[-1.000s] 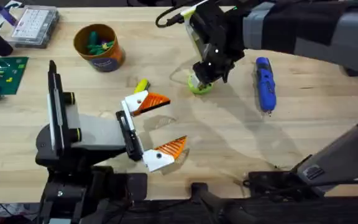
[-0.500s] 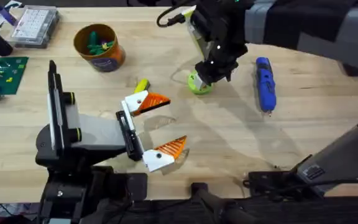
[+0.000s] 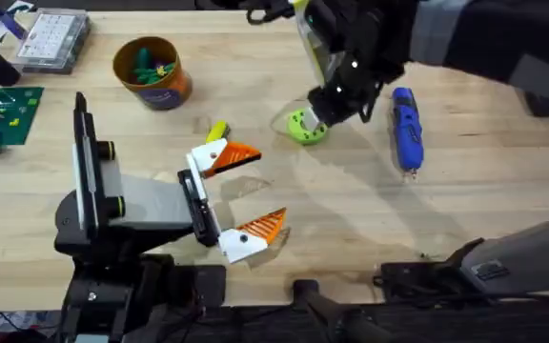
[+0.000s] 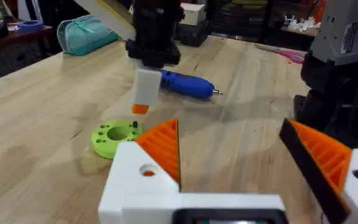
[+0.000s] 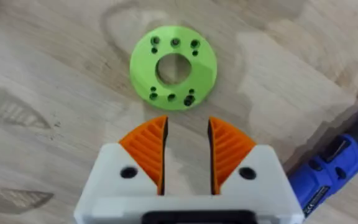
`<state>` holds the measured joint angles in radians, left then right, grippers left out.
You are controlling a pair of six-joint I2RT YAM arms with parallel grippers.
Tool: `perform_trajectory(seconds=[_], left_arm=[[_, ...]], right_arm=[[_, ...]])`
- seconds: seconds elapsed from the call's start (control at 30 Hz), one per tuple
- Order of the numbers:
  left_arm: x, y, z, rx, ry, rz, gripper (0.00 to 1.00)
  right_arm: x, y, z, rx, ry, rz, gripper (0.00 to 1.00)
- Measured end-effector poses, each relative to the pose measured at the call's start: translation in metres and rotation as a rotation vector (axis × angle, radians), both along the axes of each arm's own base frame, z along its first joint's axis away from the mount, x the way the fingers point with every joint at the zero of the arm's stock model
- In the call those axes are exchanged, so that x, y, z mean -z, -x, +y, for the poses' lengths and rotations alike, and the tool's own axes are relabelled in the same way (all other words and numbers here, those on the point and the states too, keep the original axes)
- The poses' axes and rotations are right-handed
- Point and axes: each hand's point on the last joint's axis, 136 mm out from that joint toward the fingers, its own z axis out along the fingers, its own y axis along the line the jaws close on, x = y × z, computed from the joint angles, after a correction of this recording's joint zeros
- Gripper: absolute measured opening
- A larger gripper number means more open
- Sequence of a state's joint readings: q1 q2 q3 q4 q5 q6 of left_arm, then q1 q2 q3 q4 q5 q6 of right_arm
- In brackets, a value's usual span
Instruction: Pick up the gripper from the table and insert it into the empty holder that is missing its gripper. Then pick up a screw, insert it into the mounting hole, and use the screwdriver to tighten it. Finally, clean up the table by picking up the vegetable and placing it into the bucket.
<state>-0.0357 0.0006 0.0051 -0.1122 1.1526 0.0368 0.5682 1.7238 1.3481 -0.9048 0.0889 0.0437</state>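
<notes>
Hovering my right fingers (image 5: 188, 149) just beside the lime ring (image 5: 173, 67) on the table (image 3: 351, 219), orange pads slightly apart, nothing between them. The ring lies flat (several small holes around its big centre hole, one near my pads holding something dark).

Taking the lime ring as landmark:
- The screwdriver (image 3: 406, 129) lies flat on the wood to the ring's right, well clear of it, thin metal tip pointing toward the table's near edge. Its blue body also sits at the edge of my right wrist view (image 5: 340, 168).
- The vegetable (image 3: 217, 130) rests to the ring's left, yellow with a green end, close to the upper white-and-orange finger on the stand.
- The bucket (image 3: 151, 71) stands farther left and toward the far edge, green bits inside it.
- The holder (image 3: 198, 205) is nearer the table's front than the ring and to its left, on the front of the grey-and-black stand (image 3: 122, 205).
- A clear compartment box (image 3: 53, 38) sits at the far-left corner.

My left fingers (image 4: 241, 162) are spread wide, empty; to the left of them I see the ring (image 4: 114, 137) with my right arm's white-and-orange tip hanging above it.
</notes>
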Motion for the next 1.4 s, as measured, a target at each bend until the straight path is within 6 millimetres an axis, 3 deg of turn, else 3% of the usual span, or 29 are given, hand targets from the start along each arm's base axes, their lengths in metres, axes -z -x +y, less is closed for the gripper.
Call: perform_trajectory(seconds=[0.37,0.6,0.9,1.4], left_arm=[[0.0,0.0,0.0,0.0,0.0,0.0,0.986],[0.0,0.0,0.0,0.0,0.0,0.0,0.986],[0.0,0.0,0.0,0.0,0.0,0.0,0.986],[0.0,0.0,0.0,0.0,0.0,0.0,0.986]], right_arm=[[0.007,0.025,-0.016,0.0,-0.024,-0.038,0.37],[0.009,0.021,-0.013,-0.001,-0.036,-0.049,0.37],[0.034,0.024,-0.014,-0.001,0.012,0.032,0.37],[0.038,0.007,-0.003,-0.002,-0.007,0.003,0.37]])
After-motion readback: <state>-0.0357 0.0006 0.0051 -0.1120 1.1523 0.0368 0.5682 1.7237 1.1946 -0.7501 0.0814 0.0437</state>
